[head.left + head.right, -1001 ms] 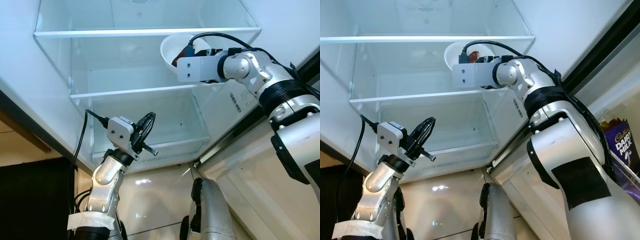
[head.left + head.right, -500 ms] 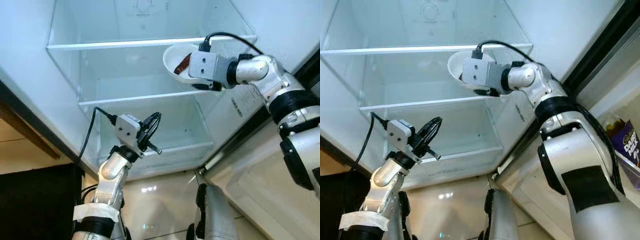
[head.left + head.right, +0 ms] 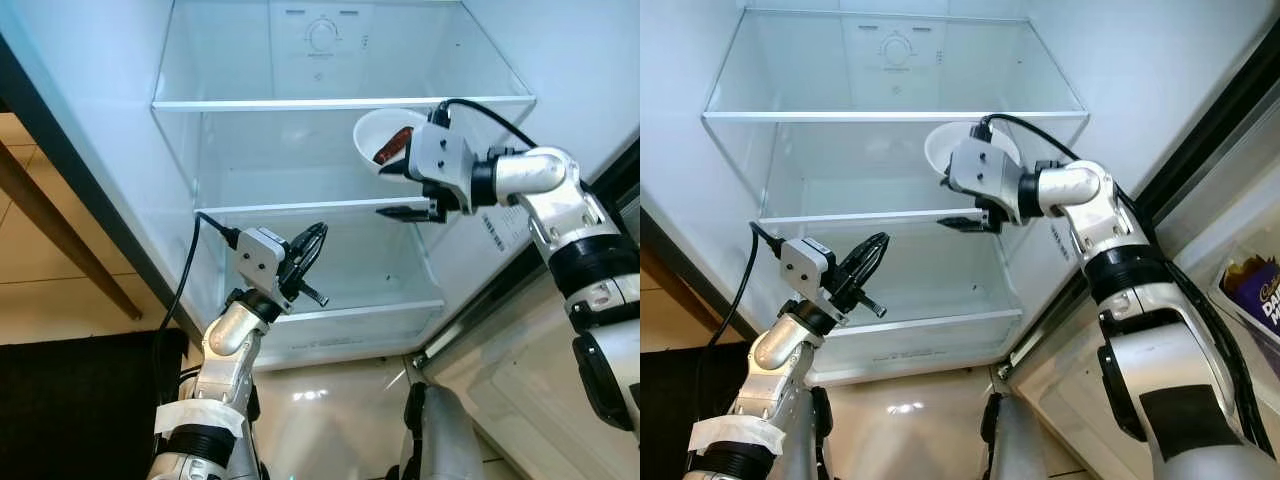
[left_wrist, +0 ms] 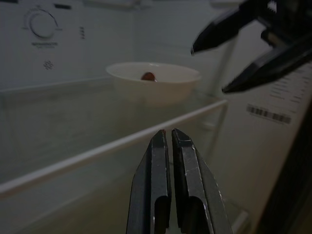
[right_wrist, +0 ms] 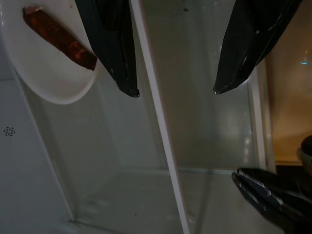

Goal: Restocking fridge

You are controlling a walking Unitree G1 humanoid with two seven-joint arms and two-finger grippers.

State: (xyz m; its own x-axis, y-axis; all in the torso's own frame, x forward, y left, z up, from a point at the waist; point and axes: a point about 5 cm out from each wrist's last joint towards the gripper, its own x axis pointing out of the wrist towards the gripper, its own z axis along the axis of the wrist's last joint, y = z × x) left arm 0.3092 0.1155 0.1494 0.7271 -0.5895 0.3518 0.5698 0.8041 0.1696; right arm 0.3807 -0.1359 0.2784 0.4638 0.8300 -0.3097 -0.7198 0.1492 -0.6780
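While the right gripper (image 3: 962, 222) gapes empty, its housing half-hides the bowl (image 3: 378, 135); left gripper (image 4: 169, 138) pinched.

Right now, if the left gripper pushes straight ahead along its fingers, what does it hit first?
Probably the front edge of the glass shelf, just beyond the shut left gripper. The white bowl sits farther back on that shelf. Depth is uncertain.

The right claw's (image 3: 405, 190) wrist block covers the near side of the white bowl (image 3: 378, 140). The red food (image 5: 57, 37) in the bowl is too blurry to name. The small print on the sticker (image 3: 497, 219) beside that claw cannot be read. The picture's edge cuts the chocolate pack (image 3: 1257, 292) off.
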